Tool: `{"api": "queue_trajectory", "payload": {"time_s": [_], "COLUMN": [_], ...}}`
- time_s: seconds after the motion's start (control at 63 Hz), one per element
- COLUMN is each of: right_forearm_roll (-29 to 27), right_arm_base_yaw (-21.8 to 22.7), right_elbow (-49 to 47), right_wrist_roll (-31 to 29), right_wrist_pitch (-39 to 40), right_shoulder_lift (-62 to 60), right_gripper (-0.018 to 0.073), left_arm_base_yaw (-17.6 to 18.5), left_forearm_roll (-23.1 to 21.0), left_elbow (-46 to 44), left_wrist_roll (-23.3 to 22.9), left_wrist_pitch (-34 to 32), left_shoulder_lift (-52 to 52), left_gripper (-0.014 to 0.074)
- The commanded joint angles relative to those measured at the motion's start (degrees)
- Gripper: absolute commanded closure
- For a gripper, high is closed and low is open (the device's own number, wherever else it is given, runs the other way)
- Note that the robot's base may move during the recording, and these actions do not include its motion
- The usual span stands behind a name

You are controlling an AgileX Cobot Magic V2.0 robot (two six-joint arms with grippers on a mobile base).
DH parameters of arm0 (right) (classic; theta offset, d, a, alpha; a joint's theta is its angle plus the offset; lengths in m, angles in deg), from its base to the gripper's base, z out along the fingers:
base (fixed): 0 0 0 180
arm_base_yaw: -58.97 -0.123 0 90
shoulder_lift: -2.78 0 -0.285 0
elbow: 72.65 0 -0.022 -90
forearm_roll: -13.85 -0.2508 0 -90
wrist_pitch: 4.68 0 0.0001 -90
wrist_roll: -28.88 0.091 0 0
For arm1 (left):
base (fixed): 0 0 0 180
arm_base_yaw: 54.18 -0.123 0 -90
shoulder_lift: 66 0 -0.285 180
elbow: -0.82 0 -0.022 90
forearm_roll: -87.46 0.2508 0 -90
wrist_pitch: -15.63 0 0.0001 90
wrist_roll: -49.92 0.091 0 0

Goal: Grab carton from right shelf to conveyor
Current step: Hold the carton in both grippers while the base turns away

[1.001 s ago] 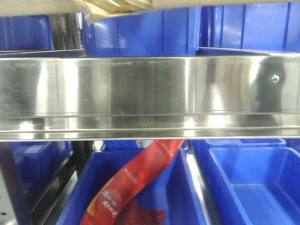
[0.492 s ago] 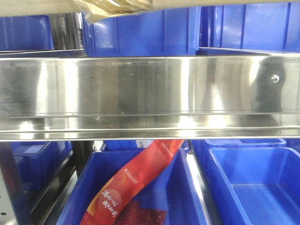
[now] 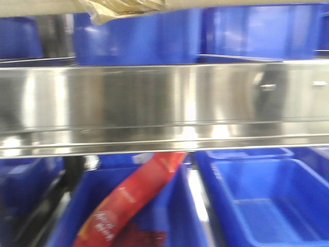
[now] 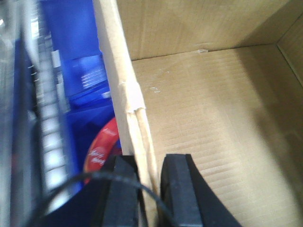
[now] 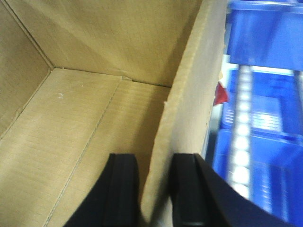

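Carton: large, plain brown corrugated cardboard, open at the top, nothing inside. It is held at both side walls, one hand on each. A pale tape patch wraps over the rim of its left wall. From the front only its lower edge shows, along the top of the view above the steel rail, with a frayed tape strip hanging from it.

Left hand: black fingers clamped on the carton's left wall, one finger outside and one inside.

Right hand: black fingers clamped on the carton's right wall in the same way.

Right shelf: stainless steel, with a broad mirror-like front rail running the full width. The front view is blurred, and a small screw sits toward the right end.

Blue bins: several behind and above the rail, more below it. The lower right bin has nothing visible in it. The lower left bin holds a red packet that leans up and to the right toward the rail.
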Motion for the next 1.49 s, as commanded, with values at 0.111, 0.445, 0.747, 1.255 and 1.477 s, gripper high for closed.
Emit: {"api": "queue_trajectory", "payload": {"time_s": [0.111,0.445,0.747,1.255,1.477], "right_forearm_roll": [-2.5,-2.5,-2.5,-2.5,-2.5], "right_arm_base_yaw": [-0.1,-0.1,-0.1,-0.1,-0.1], "right_elbow": [-0.5,-0.5,-0.5,-0.5,-0.5], "right_wrist_roll": [-1.8,-1.8,-1.8,-1.8,-1.8], "right_wrist_pitch": [3.7,3.7,3.7,3.7,3.7], "right_shoulder_lift": [-1.3,-1.3,-1.3,-1.3,-1.3], "right_gripper": [0.0627,0.0627,0.0627,0.0627,0.0627], "left_arm_base_yaw": [0.4,0.4,0.4,0.4,0.4], "left_forearm_roll": [0.7,1.0,1.0,1.6,1.8], "left_elbow": [-0.5,-0.5,-0.5,-0.5,-0.5], "left_wrist_roll": [0.6,0.6,0.6,0.6,0.6], "left_wrist_pitch": [-1.7,-1.7,-1.7,-1.7,-1.7], "left_shoulder_lift": [0.3,0.1,0.1,0.1,0.1], "left_gripper": [0.0612,0.0612,0.0612,0.0612,0.0612]}}
